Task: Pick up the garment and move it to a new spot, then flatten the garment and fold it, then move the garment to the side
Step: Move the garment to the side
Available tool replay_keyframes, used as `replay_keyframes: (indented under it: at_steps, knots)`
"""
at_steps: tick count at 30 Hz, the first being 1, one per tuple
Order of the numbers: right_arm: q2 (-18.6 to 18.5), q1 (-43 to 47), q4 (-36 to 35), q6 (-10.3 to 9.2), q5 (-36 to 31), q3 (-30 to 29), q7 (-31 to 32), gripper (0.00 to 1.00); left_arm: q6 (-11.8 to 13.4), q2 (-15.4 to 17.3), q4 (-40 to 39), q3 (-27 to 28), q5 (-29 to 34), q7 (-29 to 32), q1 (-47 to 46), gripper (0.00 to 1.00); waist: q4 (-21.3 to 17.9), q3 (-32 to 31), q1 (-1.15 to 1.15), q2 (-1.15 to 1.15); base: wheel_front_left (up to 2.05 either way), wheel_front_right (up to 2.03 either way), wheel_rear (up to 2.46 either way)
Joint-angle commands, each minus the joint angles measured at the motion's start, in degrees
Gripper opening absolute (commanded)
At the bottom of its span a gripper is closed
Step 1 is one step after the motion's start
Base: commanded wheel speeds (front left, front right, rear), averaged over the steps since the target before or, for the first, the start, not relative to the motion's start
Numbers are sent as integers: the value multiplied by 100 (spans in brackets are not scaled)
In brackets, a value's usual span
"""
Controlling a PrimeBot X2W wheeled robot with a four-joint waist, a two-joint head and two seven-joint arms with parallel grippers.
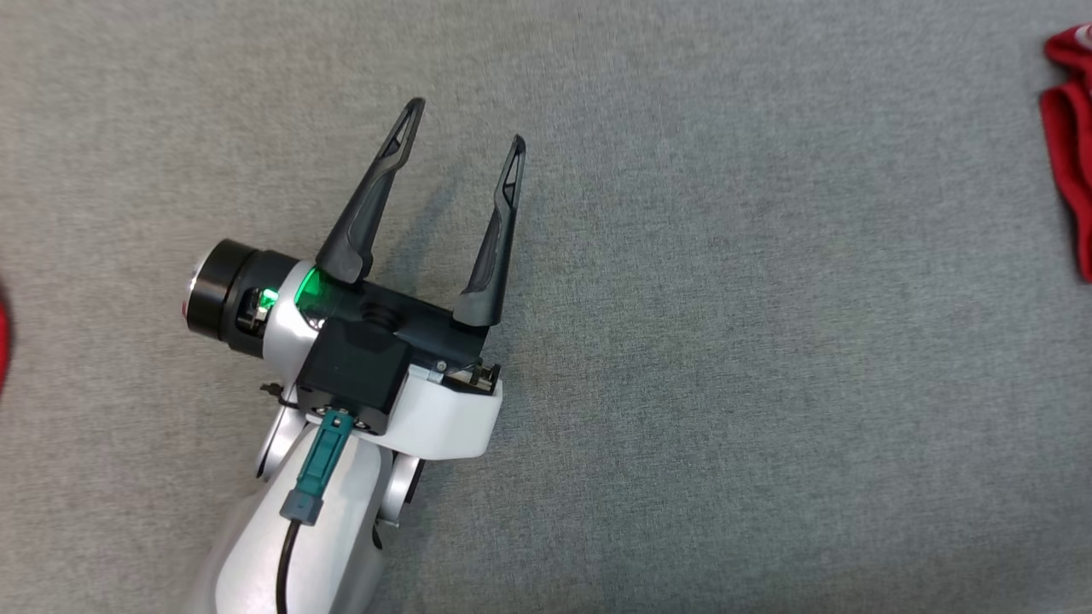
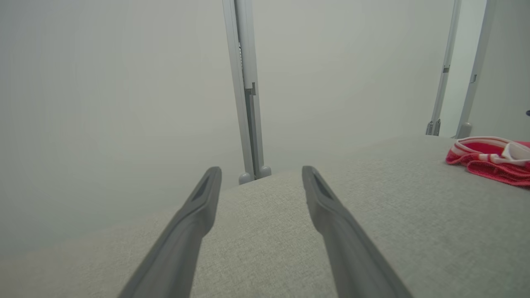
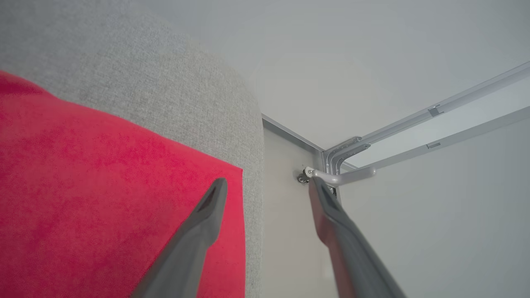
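The garment point(image 1: 1071, 153) is red cloth lying bunched at the right edge of the grey padded surface point(image 1: 725, 341). In the left wrist view the garment point(image 2: 492, 161) shows white striped trim, far right of the fingers. My left gripper point(image 1: 467, 124) hovers open over bare grey fabric with nothing between its fingers, well left of the garment; the left gripper point(image 2: 261, 170) points toward the surface's far edge. My right gripper point(image 3: 266, 182) is open too. Its left finger lies over flat red cloth point(image 3: 103, 198) near the surface's edge, and its right finger is past that edge. Nothing is gripped.
A sliver of something red point(image 1: 2, 341) shows at the left edge of the head view. Grey metal posts point(image 2: 246, 91) stand beyond the far edge of the surface. A metal frame corner with rails point(image 3: 343, 161) lies beyond the edge near the right gripper.
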Motion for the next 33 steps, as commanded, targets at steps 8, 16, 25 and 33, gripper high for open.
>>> replay_keyframes:
  at_steps: [8, 16, 25, 33]
  knots:
    - [721, 372, -942, -3, -608, -731, -84, 100, 118, -80, 79, 240, -205, 1, 563, 100, 200, -1153, 0, 0, 0, 0, 0]
    - [1748, 1965, -2812, -4, -1350, -2363, -86, 100, 143, -125, 73, 652, -282, 0, 1168, 100, 480, -1929, 0, 0, 0, 0, 0]
    - [2787, 3533, -4306, -3, -1839, -3296, -87, 100, 68, -151, 82, 962, -273, 0, 1650, 100, 675, -2333, 0, 0, 0, 0, 0]
    - [3781, 4454, -4887, -3, -1984, -3786, -87, 100, 60, -197, 213, 1114, -484, 1, 1971, 100, 774, -2567, 0, 0, 0, 0, 0]
